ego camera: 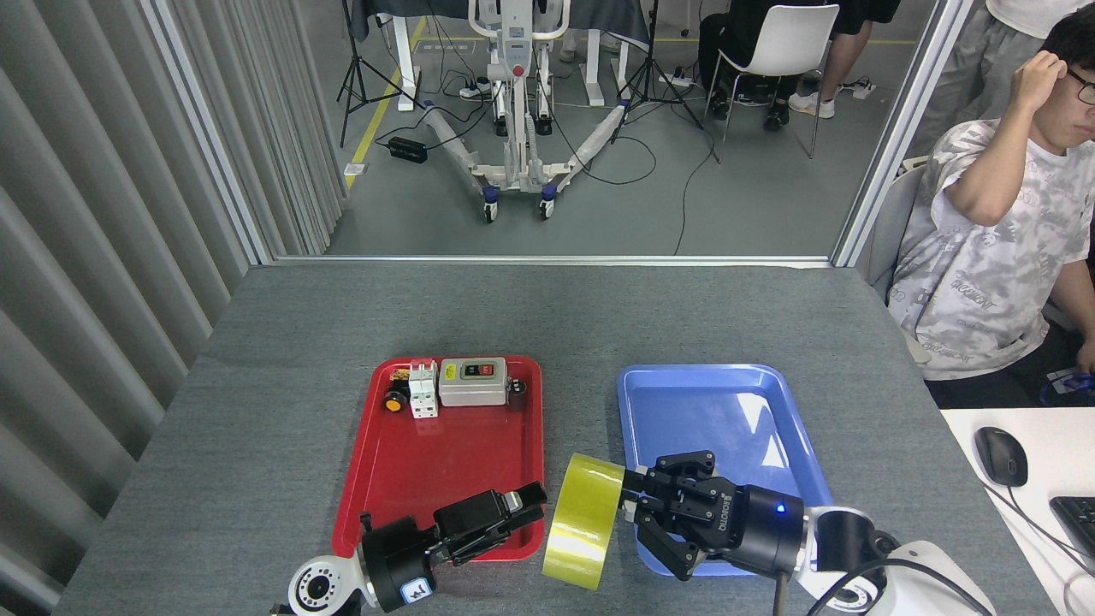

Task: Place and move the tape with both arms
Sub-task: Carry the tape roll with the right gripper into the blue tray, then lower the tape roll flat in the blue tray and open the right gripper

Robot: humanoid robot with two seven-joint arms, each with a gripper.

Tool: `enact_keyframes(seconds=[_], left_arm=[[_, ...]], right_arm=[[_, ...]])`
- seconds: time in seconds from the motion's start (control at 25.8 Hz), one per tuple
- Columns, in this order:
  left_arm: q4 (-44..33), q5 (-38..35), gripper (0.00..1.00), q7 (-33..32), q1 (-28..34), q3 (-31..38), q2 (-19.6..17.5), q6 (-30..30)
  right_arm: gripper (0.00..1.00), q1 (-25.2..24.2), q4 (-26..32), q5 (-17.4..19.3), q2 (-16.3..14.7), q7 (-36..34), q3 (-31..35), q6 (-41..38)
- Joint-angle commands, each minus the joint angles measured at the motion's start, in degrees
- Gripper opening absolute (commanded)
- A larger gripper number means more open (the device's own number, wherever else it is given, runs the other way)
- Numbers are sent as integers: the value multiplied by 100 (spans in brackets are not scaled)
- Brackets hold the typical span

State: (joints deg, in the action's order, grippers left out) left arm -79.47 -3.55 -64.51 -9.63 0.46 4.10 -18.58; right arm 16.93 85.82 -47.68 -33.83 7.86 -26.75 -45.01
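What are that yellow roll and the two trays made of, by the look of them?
The tape looks like glossy translucent plastic film: light glows through its yellow band. The red tray and blue tray appear to be smooth moulded plastic, with shiny reflections and rounded rims. The table seems to be covered in grey, matte, felt-like fabric.

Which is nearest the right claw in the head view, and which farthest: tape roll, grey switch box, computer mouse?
1. Tape roll, touching the right claw on its left.
2. Grey switch box, up in the red tray's far end.
3. Computer mouse, far right.
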Motion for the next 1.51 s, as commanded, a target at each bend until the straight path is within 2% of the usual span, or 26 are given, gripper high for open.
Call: enact_keyframes(seconds=[0.0, 0.08, 0.15, 0.19, 0.27, 0.31, 0.39, 0.43, 0.46, 0.5, 0.58, 0.7, 0.77, 0.85, 0.93, 0.97, 1.05, 1.2, 1.32, 1.47], left_arm=[[54, -23, 70, 17, -4, 253, -50, -14], [54, -313, 70, 289, -21, 473, -76, -5], [-7, -1412, 70, 1178, -21, 561, -76, -14], [-34, -2221, 71, 1854, -21, 561, -85, -75], [-122, -4014, 89, 3586, 5, 552, -94, -312], [-201, -4891, 93, 4569, 31, 561, -94, -374], [-429, -6491, 99, 6388, 119, 561, -76, -251], [-535, -7124, 99, 7109, 198, 561, -24, -76], [-649, -7625, 99, 7549, 339, 543, 20, 249], [-772, -7916, 99, 7734, 444, 508, 91, 671], [-886, -7942, 99, 7558, 585, 297, 170, 1287], [-983, -7960, 99, 7224, 945, -116, 91, 1287], [-1159, -7951, 99, 7163, 1051, -125, 126, 1322], [-1176, -7951, 99, 7137, 1060, -160, 161, 1357], [-1097, -7960, 99, 7137, 1016, -230, 170, 1410], [-1045, -7960, 99, 7145, 989, -274, 170, 1419], [-948, -7960, 99, 7154, 989, -292, 170, 1419], [-553, -8039, 99, 7224, 954, -397, 170, 1410], [-174, -8048, 99, 7400, 734, -424, 108, 1437], [-122, -7986, 99, 7462, 585, -388, 64, 1604]], right_arm=[[25, -269, -4, 13, -36, 23, 680, 1], [23, -471, -4, 57, 26, 14, 1172, 1], [20, -718, 5, 57, 219, 14, 1471, 1], [21, -832, 5, 48, 316, 23, 1515, 239], [21, -858, 5, 57, 333, 304, 1524, 1144], [21, -858, 14, 66, 333, 541, 1532, 1434], [21, -849, 5, 75, 369, 814, 1585, 1812], [21, -823, 5, 75, 395, 875, 1647, 1988], [21, -797, 5, 66, 404, 954, 1717, 2233], [20, -735, 5, 13, 456, 1121, 1761, 2550], [20, -480, -4, -101, 597, 1825, 1770, 3201], [20, -252, -56, -549, 703, 2844, 1770, 4053], [20, -129, -56, -549, 580, 3187, 1682, 4484], [21, 38, -118, -488, 369, 3925, 1612, 4660], [21, 320, -505, -435, 307, 4716, 1585, 4660], [21, 487, -795, -417, 316, 4901, 1576, 4651], [21, 838, -1419, -417, 333, 4927, 1541, 4651], [21, 1743, -2754, -409, 351, 4901, 926, 4616], [21, 2113, -3238, -259, 456, 4831, 741, 4581], [22, 2411, -3660, -207, 685, 4787, 408, 4686]])
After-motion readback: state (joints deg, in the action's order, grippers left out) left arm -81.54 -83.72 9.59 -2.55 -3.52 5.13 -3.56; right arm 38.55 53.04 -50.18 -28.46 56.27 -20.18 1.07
